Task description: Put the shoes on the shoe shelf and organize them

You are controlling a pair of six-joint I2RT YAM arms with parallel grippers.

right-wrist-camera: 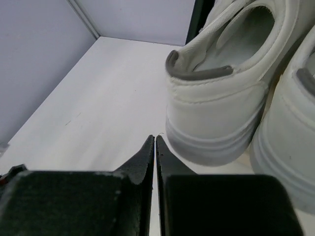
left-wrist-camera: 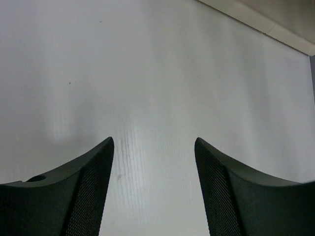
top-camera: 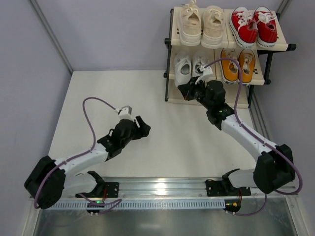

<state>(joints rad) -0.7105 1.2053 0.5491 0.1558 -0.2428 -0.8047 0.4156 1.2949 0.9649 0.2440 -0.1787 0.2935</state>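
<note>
The shoe shelf [top-camera: 281, 45] stands at the back right. Its top tier carries the cream-beige pair [top-camera: 202, 24] and the red pair [top-camera: 253, 25]. One tier down sit the white pair [top-camera: 189, 69] and the orange-yellow pair [top-camera: 238, 65]. My right gripper [top-camera: 183, 91] is shut and empty, just in front of the white pair's heels. In the right wrist view its tips [right-wrist-camera: 155, 140] sit close beside the left white shoe's heel [right-wrist-camera: 216, 98], with the other white shoe [right-wrist-camera: 290, 147] to the right. My left gripper [top-camera: 142, 129] hangs open over bare table [left-wrist-camera: 154, 142], holding nothing.
White tabletop [top-camera: 113, 98] spreads left of the shelf, bounded by grey walls at the back and sides. The shelf's black tube frame [top-camera: 268, 64] stands near the right wall. The arms' mounting rail [top-camera: 162, 189] runs along the near edge.
</note>
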